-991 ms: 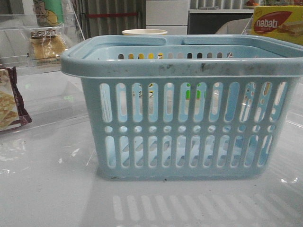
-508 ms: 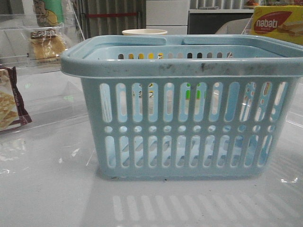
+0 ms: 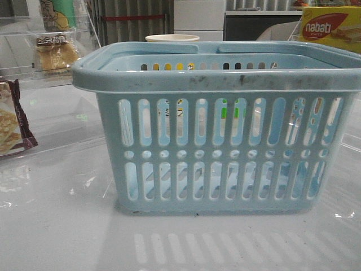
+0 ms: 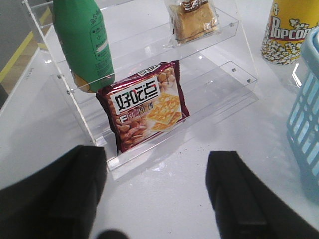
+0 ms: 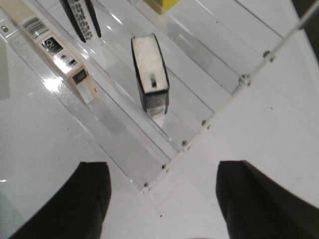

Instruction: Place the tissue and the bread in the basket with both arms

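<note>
The light blue basket (image 3: pixel 217 141) stands in the middle of the front view, and its slotted side shows in the left wrist view (image 4: pixel 306 124). The bread (image 3: pixel 56 53) lies wrapped on an upper step of a clear shelf at the far left; it also shows in the left wrist view (image 4: pixel 192 20). My left gripper (image 4: pixel 157 194) is open and empty over the table, short of that shelf. The black tissue pack (image 5: pixel 149 74) stands on a clear shelf step. My right gripper (image 5: pixel 162 199) is open and empty, short of that shelf's corner. Neither gripper shows in the front view.
On the left shelf a brown-edged cracker packet (image 4: pixel 144 104) stands in front of the bread, beside a green bottle (image 4: pixel 84 42). A popcorn cup (image 4: pixel 289 32) stands by the basket. On the right shelf are a beige box (image 5: pixel 50 50) and a yellow nabati box (image 3: pixel 330 28).
</note>
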Robot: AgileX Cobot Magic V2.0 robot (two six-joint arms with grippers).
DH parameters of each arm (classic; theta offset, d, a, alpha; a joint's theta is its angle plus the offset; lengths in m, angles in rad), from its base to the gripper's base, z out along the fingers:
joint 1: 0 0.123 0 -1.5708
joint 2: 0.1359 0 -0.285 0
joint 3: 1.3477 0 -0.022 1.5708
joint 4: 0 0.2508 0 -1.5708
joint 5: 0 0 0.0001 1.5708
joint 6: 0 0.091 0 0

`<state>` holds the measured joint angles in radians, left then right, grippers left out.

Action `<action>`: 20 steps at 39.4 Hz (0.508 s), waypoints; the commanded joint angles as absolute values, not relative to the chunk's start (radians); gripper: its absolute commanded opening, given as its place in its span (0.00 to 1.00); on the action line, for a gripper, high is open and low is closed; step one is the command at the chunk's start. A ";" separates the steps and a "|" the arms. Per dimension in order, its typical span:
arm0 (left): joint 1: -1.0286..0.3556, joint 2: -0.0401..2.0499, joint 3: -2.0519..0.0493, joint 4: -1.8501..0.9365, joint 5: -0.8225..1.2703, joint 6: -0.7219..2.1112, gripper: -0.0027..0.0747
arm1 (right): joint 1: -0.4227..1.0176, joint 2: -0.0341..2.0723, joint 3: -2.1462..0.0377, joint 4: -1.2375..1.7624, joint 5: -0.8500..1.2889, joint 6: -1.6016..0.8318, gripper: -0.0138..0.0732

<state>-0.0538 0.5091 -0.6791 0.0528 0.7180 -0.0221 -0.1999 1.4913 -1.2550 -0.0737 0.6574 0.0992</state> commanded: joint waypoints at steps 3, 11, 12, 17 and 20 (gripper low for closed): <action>-0.060 0.520 -0.709 0.054 0.639 -0.022 0.67 | -0.207 1.587 -1.408 -0.088 0.625 0.086 0.76; -0.060 0.520 -0.709 0.054 0.639 -0.022 0.67 | -0.207 1.700 -1.488 -0.092 0.617 0.042 0.70; -0.060 0.520 -0.709 0.054 0.639 -0.022 0.67 | -0.207 1.710 -1.493 -0.097 0.611 0.038 0.69; -0.060 0.520 -0.709 0.054 0.639 -0.022 0.67 | -0.207 1.761 -1.503 -0.108 0.569 0.023 0.69; -0.060 0.520 -0.709 0.054 0.639 -0.022 0.67 | -0.207 1.784 -1.503 -0.108 0.545 0.023 0.69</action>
